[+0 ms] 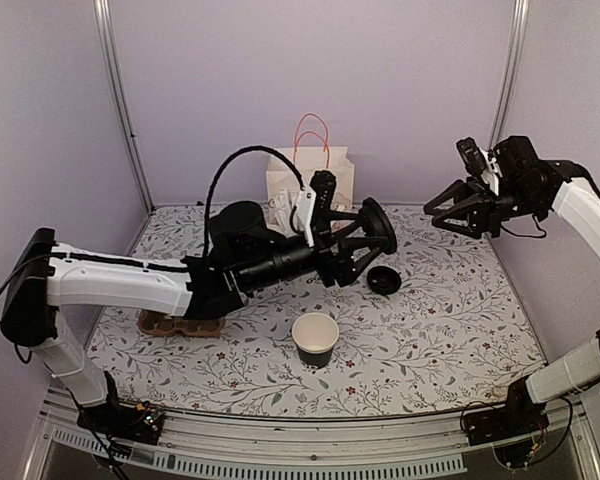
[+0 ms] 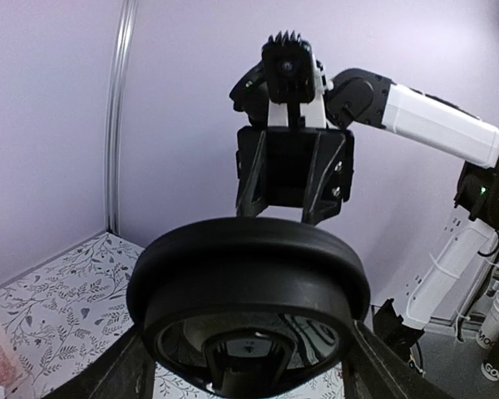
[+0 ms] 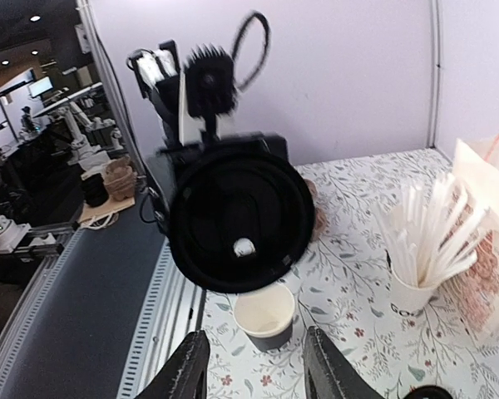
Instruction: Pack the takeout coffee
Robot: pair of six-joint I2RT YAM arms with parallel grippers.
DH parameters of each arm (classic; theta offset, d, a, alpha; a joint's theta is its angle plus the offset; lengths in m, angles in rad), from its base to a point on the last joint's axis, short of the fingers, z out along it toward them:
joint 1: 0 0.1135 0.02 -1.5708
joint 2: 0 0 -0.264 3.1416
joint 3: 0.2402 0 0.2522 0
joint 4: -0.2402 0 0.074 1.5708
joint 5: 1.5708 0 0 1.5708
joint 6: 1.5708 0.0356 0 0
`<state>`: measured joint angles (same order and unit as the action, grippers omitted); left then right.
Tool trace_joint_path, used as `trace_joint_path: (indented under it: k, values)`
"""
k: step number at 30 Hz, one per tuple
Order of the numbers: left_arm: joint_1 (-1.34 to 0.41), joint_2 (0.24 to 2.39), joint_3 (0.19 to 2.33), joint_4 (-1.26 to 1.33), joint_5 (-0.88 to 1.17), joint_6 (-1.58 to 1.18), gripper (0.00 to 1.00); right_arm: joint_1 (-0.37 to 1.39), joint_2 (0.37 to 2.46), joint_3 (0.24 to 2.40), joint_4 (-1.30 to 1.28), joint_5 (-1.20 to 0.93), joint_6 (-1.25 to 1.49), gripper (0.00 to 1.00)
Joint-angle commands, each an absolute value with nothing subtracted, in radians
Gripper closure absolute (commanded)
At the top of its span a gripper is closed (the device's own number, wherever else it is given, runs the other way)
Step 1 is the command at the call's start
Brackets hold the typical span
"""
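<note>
The paper cup [image 1: 315, 340] stands upright and lidless at mid-surface [image 1: 450, 320], toward the near edge. A black lid [image 1: 377, 230] is clamped edgewise in the left jaws, above and behind it. The right jaws stand parted, empty and well apart. Capping appears to be the step in hand. Next the lid needs turning flat, centring over the rim and pressing down.

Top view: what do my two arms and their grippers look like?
The left arm and right arm have white shells with black joints. The left gripper and right gripper are black, with triangular strutted frames. A black cable loops above the left wrist.
</note>
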<state>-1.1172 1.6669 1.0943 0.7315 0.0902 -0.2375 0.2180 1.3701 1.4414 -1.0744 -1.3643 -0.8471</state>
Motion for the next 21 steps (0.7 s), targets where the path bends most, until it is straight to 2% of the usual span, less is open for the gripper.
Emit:
trace_joint_path:
  k: [1, 4, 7, 15, 21]
  values:
    - [-1.106, 1.574, 1.245, 0.109, 0.048, -0.184, 0.26, 0.204, 1.296, 1.246, -0.681, -1.168, -0.547, 0.58]
    - [-1.102, 1.574, 1.359, -0.231, 0.014, -0.178, 0.26, 0.205, 1.264, 1.135, -0.575, -1.113, -0.523, 0.57]
    - [-1.1, 1.579, 1.453, -0.456, -0.036, -0.19, 0.26, 0.205, 1.266, 1.07, -0.521, -1.093, -0.527, 0.57]
    - [-1.067, 1.613, 1.607, -0.799, -0.018, -0.198, 0.27, 0.205, 1.263, 0.947, -0.45, -1.029, -0.568, 0.56]
    - [-1.065, 1.726, 1.73, -1.011, -0.008, -0.171, 0.27, 0.204, 1.248, 0.894, -0.441, -1.019, -0.605, 0.55]
